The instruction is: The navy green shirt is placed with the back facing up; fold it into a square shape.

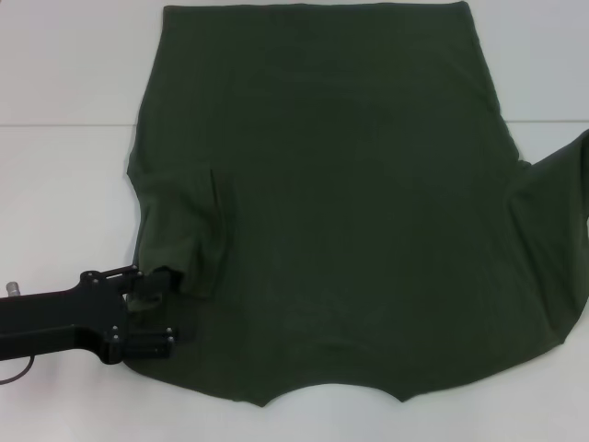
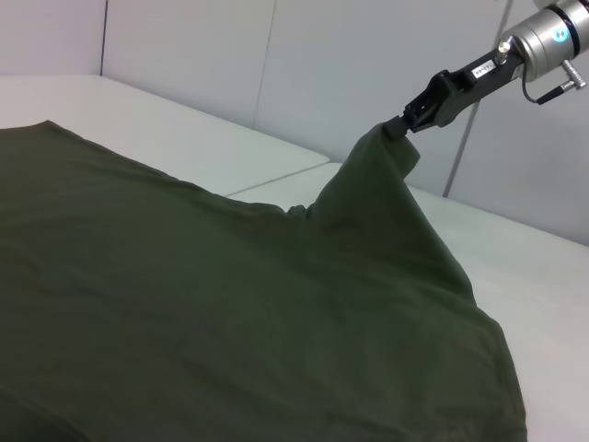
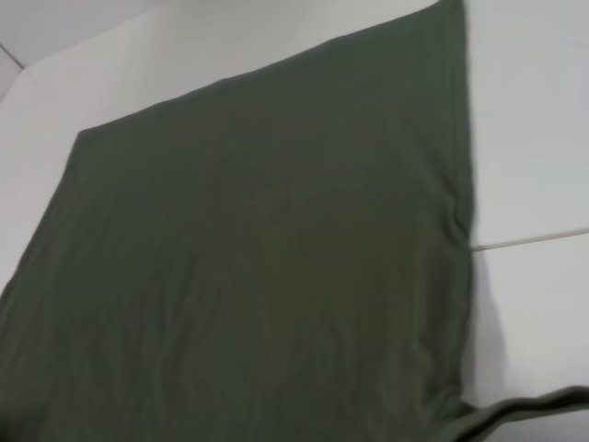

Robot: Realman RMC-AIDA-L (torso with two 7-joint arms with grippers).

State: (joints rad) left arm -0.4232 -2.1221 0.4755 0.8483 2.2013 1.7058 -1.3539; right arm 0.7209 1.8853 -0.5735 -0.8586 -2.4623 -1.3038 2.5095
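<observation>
The navy green shirt (image 1: 340,203) lies spread over the white table (image 1: 64,83), filling most of the head view from the top edge down to the lower part, plain side up, its collar curve at the bottom centre of the frame. Its left sleeve (image 1: 179,221) is folded inward onto the body, at the left middle of the frame. The right sleeve (image 1: 561,212) runs off the right edge of that view.

The left gripper (image 1: 158,308) sits at the lower left of the head view, its black arm coming in from the left edge. Its fingers reach over the shirt's shoulder corner just below the folded sleeve; they are open, not clamped on the cloth.

In the left wrist view, the right gripper (image 2: 405,124) shows at the upper right of the frame, clenched on the tip of the right sleeve and holding it lifted off the table, so the cloth rises in a peak.
</observation>
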